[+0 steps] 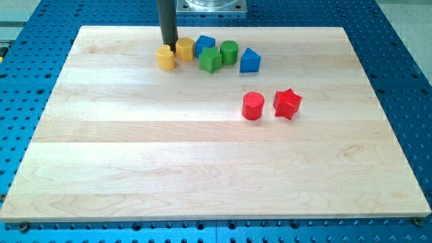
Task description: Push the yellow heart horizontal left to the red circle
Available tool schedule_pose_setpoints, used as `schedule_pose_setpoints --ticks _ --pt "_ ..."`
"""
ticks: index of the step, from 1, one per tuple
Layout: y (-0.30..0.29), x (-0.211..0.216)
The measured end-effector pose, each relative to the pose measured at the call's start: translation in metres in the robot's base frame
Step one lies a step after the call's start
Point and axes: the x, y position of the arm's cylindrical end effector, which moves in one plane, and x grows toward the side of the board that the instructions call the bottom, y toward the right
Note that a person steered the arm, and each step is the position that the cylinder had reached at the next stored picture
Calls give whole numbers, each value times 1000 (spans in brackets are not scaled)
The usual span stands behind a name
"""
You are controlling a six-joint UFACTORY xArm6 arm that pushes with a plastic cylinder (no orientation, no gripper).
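Note:
My tip (169, 46) stands near the view's top, left of centre. It is right behind a yellow block (165, 58) that may be the heart, and seems to touch its top edge. A second yellow block (185, 48) sits just right of the tip. I cannot tell their shapes apart for certain. The red circle (253, 106) lies well to the right and lower, near the board's middle, with a red star (287, 103) right beside it.
A blue block (204, 44), a green star (210, 60), a green circle (229, 52) and a blue triangle (250, 61) cluster right of the yellow blocks. The wooden board (135, 169) lies on a blue perforated table (20, 81).

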Motion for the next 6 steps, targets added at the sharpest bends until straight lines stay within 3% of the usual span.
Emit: schedule_pose_setpoints --ticks 1,2,3,4,5,6 --pt "-16 98" --pt "-44 74" --pt "-91 81" --pt "-74 109" --pt "-3 128" --pt "-82 134"
